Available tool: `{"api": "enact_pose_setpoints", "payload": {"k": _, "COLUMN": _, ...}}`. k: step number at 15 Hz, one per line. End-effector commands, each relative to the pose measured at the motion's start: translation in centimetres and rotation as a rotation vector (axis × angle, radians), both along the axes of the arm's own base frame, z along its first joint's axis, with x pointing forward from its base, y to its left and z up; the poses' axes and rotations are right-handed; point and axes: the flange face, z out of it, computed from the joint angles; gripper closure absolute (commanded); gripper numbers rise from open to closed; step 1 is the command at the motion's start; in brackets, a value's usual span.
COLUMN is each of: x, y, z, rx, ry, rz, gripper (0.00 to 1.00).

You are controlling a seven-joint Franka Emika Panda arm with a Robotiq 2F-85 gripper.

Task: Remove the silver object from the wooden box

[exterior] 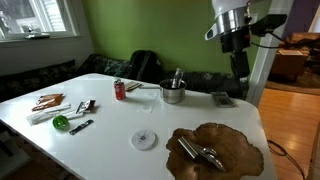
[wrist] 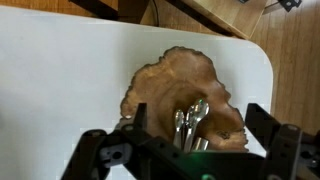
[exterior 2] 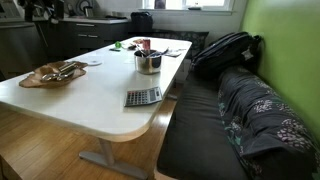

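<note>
Gripper: in the wrist view the gripper [wrist: 200,128] has its two dark fingers [wrist: 262,122] spread wide with nothing held between them. It hangs above the tray without touching it.
Silver spoons: the bunch of silver spoons [wrist: 192,116] lies inside the wooden tray [wrist: 165,80], touching its floor, towards the side nearest the wrist camera.
Wrist view only: the separate shiny spoon bowls and the tray's wavy, lobed rim are clear. The handles run out of sight under the gripper body.
Exterior views only: in an exterior view the arm [exterior: 236,22] stands high over the far corner of the table. There the spoons [exterior: 200,153] lie slanted in the tray [exterior: 235,150]. In an exterior view the tray [exterior 2: 38,78] sits at the table's near edge, and the spoons are too small to make out well.
Table: the white table [exterior: 110,140] also carries a steel pot [exterior: 173,93], a red can [exterior: 119,90], a white disc [exterior: 145,139] beside the tray, a calculator [exterior 2: 143,96], and a green item and small tools near the other end.
Room: green wall [exterior: 150,30], window, dark bench seat [exterior 2: 200,120] with a backpack [exterior 2: 226,50], and wood floor.
</note>
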Motion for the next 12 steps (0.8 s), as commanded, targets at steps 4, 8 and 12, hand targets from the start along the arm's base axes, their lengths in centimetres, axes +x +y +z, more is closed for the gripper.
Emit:
{"api": "enact_pose_setpoints", "payload": {"k": 4, "x": 0.3, "y": 1.0, "z": -0.6, "rx": -0.007, "ry": 0.011, "rz": 0.006, "gripper": 0.0}}
{"api": "enact_pose_setpoints", "payload": {"k": 8, "x": 0.1, "y": 3.9, "z": -3.0, "rx": -0.147, "ry": -0.058, "rz": -0.184, "gripper": 0.0}}
{"api": "enact_pose_setpoints", "payload": {"k": 12, "x": -0.3, "y": 8.0, "z": -8.1, "rx": -0.246, "ry": -0.204, "rz": -0.269, "gripper": 0.0}}
